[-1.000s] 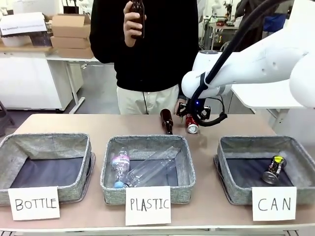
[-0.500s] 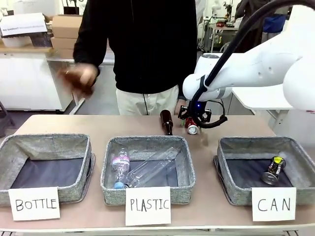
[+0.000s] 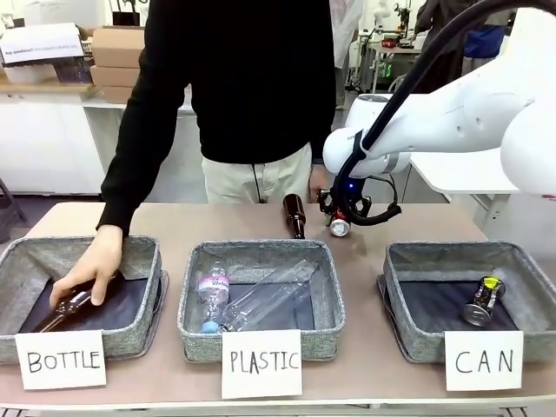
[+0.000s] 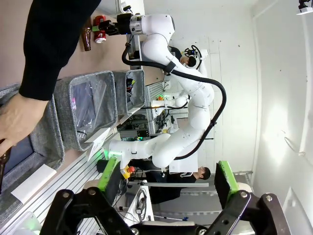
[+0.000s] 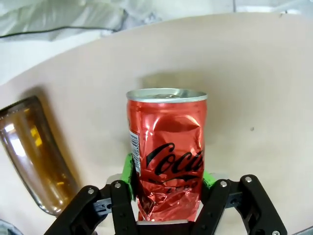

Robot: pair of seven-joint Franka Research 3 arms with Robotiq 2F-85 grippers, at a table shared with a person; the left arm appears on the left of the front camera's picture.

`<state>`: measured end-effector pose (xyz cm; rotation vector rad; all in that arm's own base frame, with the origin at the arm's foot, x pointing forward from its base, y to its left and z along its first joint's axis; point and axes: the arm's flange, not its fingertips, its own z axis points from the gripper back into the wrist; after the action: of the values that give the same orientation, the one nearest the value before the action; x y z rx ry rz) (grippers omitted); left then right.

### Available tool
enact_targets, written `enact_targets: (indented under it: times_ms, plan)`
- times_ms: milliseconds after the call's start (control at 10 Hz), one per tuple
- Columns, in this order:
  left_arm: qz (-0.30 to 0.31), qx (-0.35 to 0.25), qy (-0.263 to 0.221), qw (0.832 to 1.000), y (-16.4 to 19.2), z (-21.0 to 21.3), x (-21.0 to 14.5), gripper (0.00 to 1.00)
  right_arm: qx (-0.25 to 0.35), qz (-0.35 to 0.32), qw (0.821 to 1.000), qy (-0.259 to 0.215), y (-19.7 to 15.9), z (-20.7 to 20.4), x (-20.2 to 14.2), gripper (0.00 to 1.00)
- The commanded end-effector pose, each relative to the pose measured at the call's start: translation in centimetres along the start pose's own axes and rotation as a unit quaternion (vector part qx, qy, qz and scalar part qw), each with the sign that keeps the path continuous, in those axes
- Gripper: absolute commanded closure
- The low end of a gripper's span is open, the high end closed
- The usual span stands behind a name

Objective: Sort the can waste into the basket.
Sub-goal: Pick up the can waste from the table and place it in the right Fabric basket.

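Item: red Coca-Cola can point(image 5: 166, 147), dented, silver-ended, lying on the tabletop beyond the far left corner of the CAN basket point(image 3: 408, 254). Condition of hold: right gripper point(image 5: 167, 182) closed on the can's lower body, green pads pressed to both sides, the can not yet clear of the table. Left gripper point(image 4: 167, 176): jaws wide apart, holding nothing, well away from the CAN basket. Already in the CAN basket: one dark silvery can point(image 3: 482, 300) with a yellow-green patch, lying toward its right side. Handling advice for the step in hand (a judgement, not a record): lift straight up before travelling, since a brown glass bottle point(image 3: 294, 215) stood just on the far side of the can from the CAN basket and a sideways drag could knock it. Carry above the CAN basket's far-left rim, and release low over the bare dark floor left of the dark silvery can, as thin crumpled metal may slip in the pads. Changes against a second earlier: the right jaws then stood open around the can and have since shut on it. The person's hand point(image 3: 91, 265), then holding a brown bottle point(image 3: 65, 308) at chest height, now laid it in the BOTTLE basket point(image 3: 87, 248), two places left of the CAN basket. The dark silvery can was unmoved.
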<state>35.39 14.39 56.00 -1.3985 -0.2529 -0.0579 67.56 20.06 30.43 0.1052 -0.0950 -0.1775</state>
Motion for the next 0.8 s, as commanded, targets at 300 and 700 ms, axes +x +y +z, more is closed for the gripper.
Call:
enact_targets:
  times_ms: [300,700]
  plan:
    - [0.004,-0.001,0.005,1.000,-0.3,0.1,-0.3,0.00,0.002,0.004,1.000,0.018,-0.7,0.9,0.3,1.00]
    - [0.004,-0.001,0.005,1.000,-0.3,0.1,-0.3,0.00,0.037,0.055,0.997,0.035,-4.0,11.0,-3.1,1.00]
